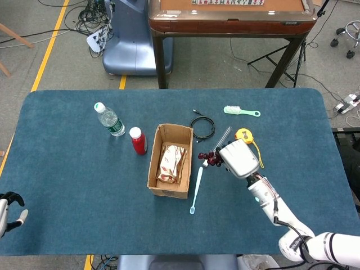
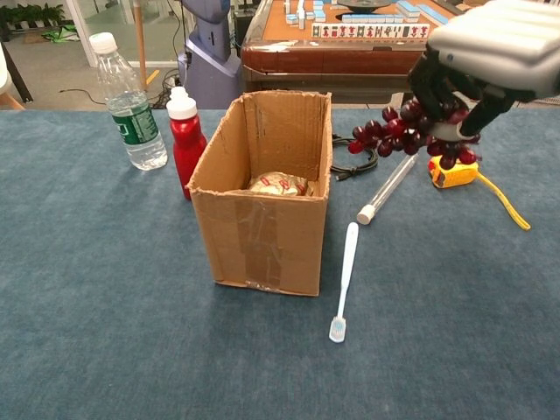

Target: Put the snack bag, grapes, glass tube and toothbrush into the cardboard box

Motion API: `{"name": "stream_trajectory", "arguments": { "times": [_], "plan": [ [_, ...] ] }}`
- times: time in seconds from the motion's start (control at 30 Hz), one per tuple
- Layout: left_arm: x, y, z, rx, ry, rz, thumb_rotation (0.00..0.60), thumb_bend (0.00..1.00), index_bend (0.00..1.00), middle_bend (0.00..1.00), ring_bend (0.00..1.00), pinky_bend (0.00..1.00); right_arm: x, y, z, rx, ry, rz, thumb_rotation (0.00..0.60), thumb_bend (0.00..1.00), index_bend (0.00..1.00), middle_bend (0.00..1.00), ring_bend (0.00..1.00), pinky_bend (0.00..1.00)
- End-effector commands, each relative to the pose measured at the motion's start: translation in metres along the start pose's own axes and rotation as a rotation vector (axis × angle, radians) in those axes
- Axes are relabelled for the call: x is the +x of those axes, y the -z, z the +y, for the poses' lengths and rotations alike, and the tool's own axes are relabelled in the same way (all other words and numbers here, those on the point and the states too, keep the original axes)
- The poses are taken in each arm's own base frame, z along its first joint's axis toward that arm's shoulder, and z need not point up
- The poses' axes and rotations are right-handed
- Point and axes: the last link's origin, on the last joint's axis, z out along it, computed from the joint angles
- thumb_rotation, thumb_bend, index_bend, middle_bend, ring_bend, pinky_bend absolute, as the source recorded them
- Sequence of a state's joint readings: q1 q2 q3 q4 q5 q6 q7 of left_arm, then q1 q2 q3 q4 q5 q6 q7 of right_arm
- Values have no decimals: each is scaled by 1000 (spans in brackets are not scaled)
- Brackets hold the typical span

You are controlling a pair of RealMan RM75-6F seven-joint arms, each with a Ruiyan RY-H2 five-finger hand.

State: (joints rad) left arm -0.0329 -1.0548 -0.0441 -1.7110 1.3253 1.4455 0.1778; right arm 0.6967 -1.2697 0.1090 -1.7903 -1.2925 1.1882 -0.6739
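The left hand (image 1: 8,207) idles at the near table edge, fingers curled on nothing. The toothbrush (image 2: 344,278) lies beside the box (image 2: 262,236), where the snack bag (image 1: 171,163) sits; the tube (image 2: 387,188) waits farther back. The right hand (image 2: 477,66) grips the grapes (image 2: 402,133), lifted right of the box: one packed, three left

Lab: floor tape (image 1: 49,46), cables (image 1: 84,22)

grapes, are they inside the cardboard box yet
No, the right hand holds the grapes in the air beside the cardboard box, which contains only the snack bag.
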Motion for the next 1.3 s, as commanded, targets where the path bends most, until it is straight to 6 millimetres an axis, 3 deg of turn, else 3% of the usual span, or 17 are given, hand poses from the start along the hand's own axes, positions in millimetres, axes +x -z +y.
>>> {"name": "stream_trajectory", "arguments": {
  "times": [0.03,0.27,0.47,0.7,0.9,0.97,1.07,1.17,1.3],
  "plan": [
    [0,0,0,0,1,0,600,279,541,439,363,652,26,10,0,8,-4,77,600,329,696,750,695,802],
    [0,0,1,-5,4,2,600,280,541,439,362,651,51,7,-18,57,-13,144,600,329,695,750,695,802],
    [1,0,1,-6,9,3,600,279,541,439,363,652,63,-13,-45,106,-8,178,600,329,695,750,695,802],
    [3,1,0,-6,23,11,600,279,541,439,362,651,65,-42,-82,150,-32,192,600,329,696,735,685,802],
    [5,1,-1,-14,38,15,600,279,541,439,363,651,53,-66,-111,167,-51,158,600,319,688,671,612,772],
    [6,1,-2,-14,42,17,600,279,541,439,363,652,47,-71,-118,172,-43,131,600,243,615,604,541,717],
    [7,2,-3,-14,49,20,600,279,541,439,363,652,40,-75,-125,183,-46,98,600,28,357,408,365,590],
    [8,3,-3,-15,51,23,600,279,541,439,363,652,38,-77,-130,211,-80,83,600,0,160,239,247,536],
    [10,4,-3,-19,54,28,600,279,541,439,363,652,43,-76,-128,237,-89,125,600,0,95,179,215,517]
  ]
}}
